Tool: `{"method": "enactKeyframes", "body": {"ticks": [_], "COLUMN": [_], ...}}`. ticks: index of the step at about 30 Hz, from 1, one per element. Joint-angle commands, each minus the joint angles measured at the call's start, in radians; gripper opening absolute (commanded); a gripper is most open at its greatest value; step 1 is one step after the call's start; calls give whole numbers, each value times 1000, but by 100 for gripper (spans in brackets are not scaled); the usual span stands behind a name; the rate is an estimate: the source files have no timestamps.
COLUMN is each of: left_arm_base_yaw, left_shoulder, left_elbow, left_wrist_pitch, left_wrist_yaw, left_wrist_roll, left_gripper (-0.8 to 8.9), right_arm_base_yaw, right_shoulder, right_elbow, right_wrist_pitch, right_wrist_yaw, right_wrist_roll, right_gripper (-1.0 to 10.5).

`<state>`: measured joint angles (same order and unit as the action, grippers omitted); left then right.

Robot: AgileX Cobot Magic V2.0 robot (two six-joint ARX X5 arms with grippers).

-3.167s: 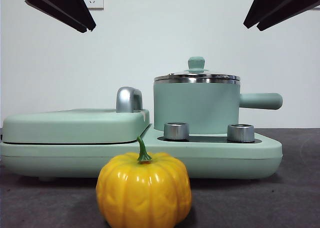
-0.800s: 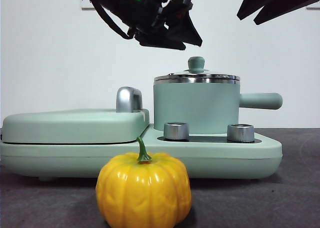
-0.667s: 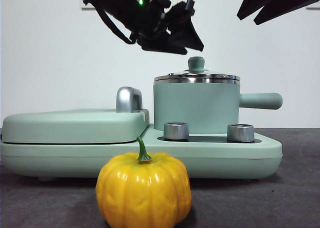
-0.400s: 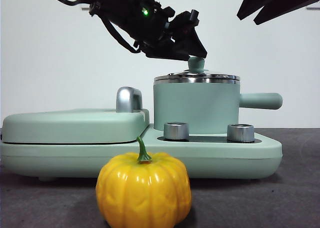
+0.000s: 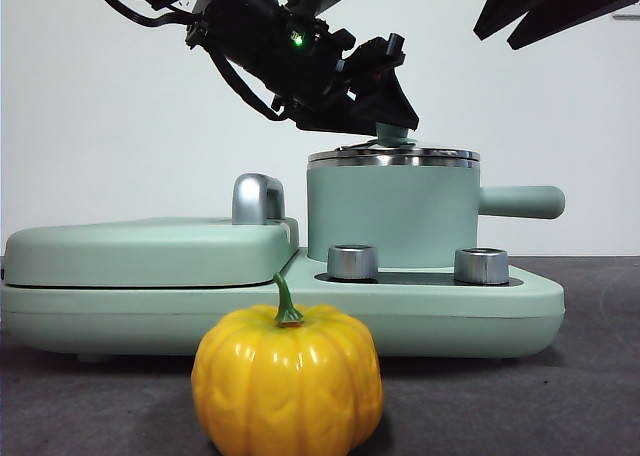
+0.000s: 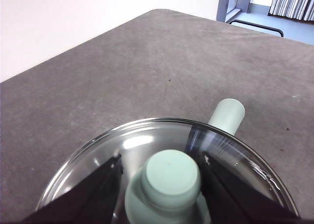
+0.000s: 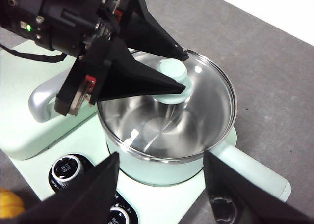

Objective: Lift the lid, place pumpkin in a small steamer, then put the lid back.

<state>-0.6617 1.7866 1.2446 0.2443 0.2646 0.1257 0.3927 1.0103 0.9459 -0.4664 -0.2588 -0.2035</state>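
Your left gripper point(image 7: 182, 71) sits spread around the lid's knob point(image 6: 169, 177), apparently not yet pinching it. The lid point(image 7: 196, 106) rests on the small steamer point(image 5: 392, 216). The pumpkin point(image 5: 287, 381) stands on the table in front. Your right gripper point(image 7: 159, 192) waits above, jaws apart.

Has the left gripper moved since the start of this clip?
Yes. The left gripper has come down from the top corner and across to the lid; its open jaws now flank the knob.

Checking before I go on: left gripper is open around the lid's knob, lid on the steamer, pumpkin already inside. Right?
Not quite: the front view shows the pumpkin on the table before the cooker. The rest holds: left gripper, lid, steamer.
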Motion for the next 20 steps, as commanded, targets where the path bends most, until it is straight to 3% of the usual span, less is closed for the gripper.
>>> {"method": "enactKeyframes", "body": {"ticks": [1, 9, 20], "left_arm_base_yaw": [-11, -11, -11], "left_shoulder": [21, 21, 13], "left_elbow": [26, 26, 53], "left_wrist_pitch": [10, 10, 17], "left_wrist_yaw": [2, 2, -10], "left_wrist_roll": [-11, -11, -11], "left_gripper": [214, 16, 16], "right_arm_base_yaw": [7, 7, 7], "right_shoulder": [8, 8, 8], "right_elbow": [21, 21, 21], "right_wrist_pitch": [10, 10, 10], "right_wrist_yaw": [-1, -1, -1], "right_wrist_roll": [13, 13, 13], "right_gripper": [271, 271, 271]}}
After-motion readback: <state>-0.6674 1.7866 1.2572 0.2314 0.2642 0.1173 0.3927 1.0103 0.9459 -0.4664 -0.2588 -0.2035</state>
